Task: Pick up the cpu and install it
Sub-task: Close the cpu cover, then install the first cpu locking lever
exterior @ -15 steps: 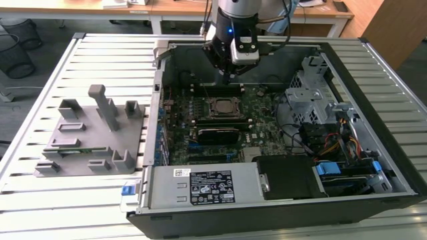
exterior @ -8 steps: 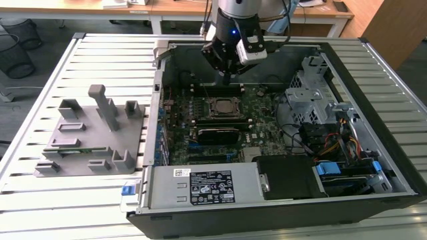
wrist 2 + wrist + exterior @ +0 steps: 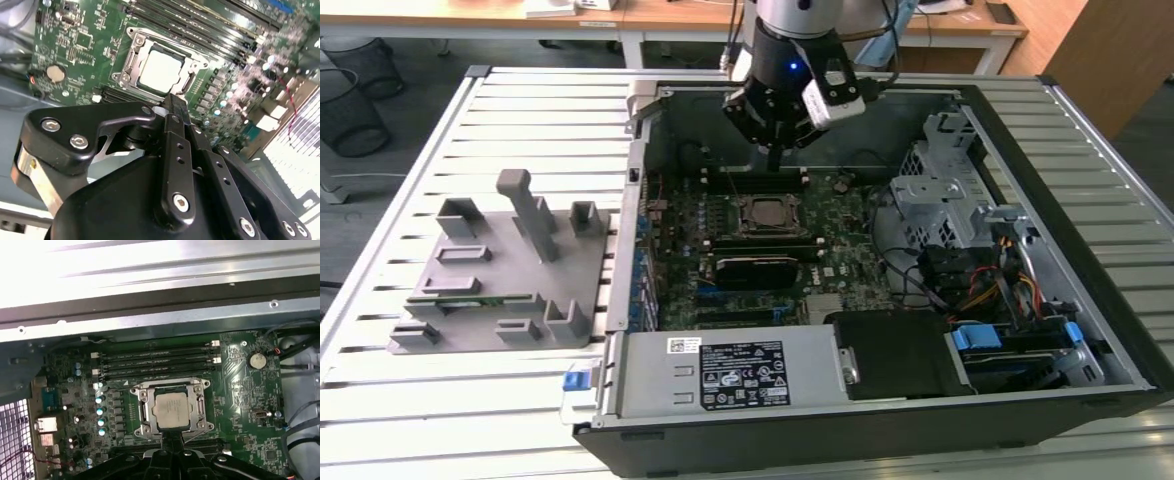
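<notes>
cpu (image 3: 171, 410) seated in socket frame (image 3: 172, 407) on motherboard (image 3: 761, 250) | my gripper (image 3: 777, 150) hovers above board's far edge, fingers together, holding nothing

Cpu (image 3: 170, 410) (image 3: 158, 70): showing a silver-grey top. Board (image 3: 847, 235): showing green with black slots (image 3: 160, 362). Gripper (image 3: 777, 150): showing black, with silver screws in the second wrist view. Fixture (image 3: 500, 270): showing plain grey. Table (image 3: 520, 110): showing pale ribbed metal. Case (image 3: 854, 440): showing black outside, silver inside.
</notes>
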Available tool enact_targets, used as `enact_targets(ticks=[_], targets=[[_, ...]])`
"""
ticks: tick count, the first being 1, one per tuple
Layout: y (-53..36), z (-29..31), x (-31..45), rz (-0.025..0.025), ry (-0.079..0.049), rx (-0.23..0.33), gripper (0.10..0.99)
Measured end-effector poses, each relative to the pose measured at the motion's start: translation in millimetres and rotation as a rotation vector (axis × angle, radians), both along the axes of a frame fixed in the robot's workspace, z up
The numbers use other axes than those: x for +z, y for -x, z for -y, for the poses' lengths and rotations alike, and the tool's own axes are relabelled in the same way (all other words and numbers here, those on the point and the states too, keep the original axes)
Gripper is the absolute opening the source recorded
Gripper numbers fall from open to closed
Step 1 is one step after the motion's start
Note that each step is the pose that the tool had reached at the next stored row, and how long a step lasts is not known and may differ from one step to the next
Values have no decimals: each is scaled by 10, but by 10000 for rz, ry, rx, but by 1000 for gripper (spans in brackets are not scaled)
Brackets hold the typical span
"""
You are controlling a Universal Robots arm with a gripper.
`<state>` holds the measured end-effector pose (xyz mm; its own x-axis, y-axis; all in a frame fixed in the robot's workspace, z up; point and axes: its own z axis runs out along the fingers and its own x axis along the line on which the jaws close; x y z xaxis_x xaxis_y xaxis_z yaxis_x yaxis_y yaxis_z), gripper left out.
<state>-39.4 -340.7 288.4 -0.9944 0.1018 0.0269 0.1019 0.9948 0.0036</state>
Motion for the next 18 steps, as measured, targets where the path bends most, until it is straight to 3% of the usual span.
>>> enact_targets(ticks=[6, 10, 18], targets=[[0, 0, -9, 0, -1, 873, 106], [13, -1, -12, 1, -3, 1075, 106], [198, -1, -13, 68, 0, 1101, 106]])
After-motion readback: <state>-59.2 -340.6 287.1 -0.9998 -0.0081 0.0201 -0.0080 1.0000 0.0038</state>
